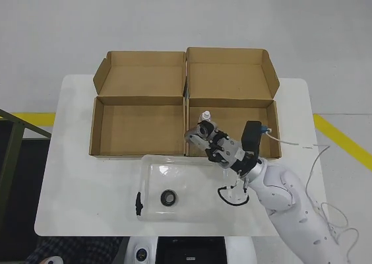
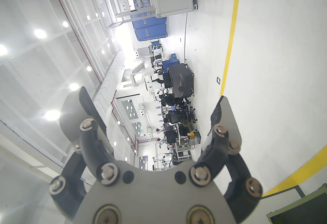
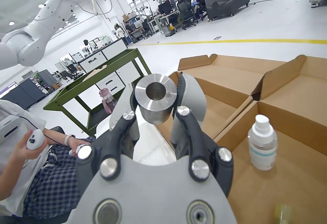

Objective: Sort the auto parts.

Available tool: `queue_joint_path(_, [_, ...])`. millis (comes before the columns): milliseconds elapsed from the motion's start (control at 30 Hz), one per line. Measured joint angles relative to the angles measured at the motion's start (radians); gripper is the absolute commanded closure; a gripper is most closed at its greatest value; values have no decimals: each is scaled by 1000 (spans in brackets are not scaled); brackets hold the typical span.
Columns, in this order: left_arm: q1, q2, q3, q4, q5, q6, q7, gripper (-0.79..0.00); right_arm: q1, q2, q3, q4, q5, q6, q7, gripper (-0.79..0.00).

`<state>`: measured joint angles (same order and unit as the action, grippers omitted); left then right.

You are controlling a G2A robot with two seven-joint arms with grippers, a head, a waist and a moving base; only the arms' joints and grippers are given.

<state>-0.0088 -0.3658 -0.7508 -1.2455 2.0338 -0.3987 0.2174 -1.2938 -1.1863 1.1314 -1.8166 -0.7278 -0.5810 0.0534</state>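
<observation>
My right gripper (image 3: 156, 92) is shut on a short, hollow steel cylinder (image 3: 155, 107), which stands upright between the fingers. From above, the right gripper (image 1: 201, 136) hangs over the near left corner of the right cardboard box (image 1: 265, 135). A small clear bottle with a white cap (image 3: 261, 145) stands inside that box, close beside the gripper (image 1: 206, 117). The left cardboard box (image 1: 138, 129) has nothing in it. My left gripper (image 2: 153, 107) is open and holds nothing. It is raised off the table and points out at the room.
A clear plastic tray (image 1: 153, 165) lies in front of the boxes. It holds a black ring part (image 1: 168, 197) and a small black piece (image 1: 138, 203) at its left edge. A green metal cart (image 1: 1, 152) stands left of the table.
</observation>
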Motion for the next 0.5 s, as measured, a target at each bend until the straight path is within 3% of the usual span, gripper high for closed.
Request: queue_joint_path(500, [0, 0, 0, 0, 0, 0, 0, -785, 44, -14, -54, -14, -200, 127, 17, 0])
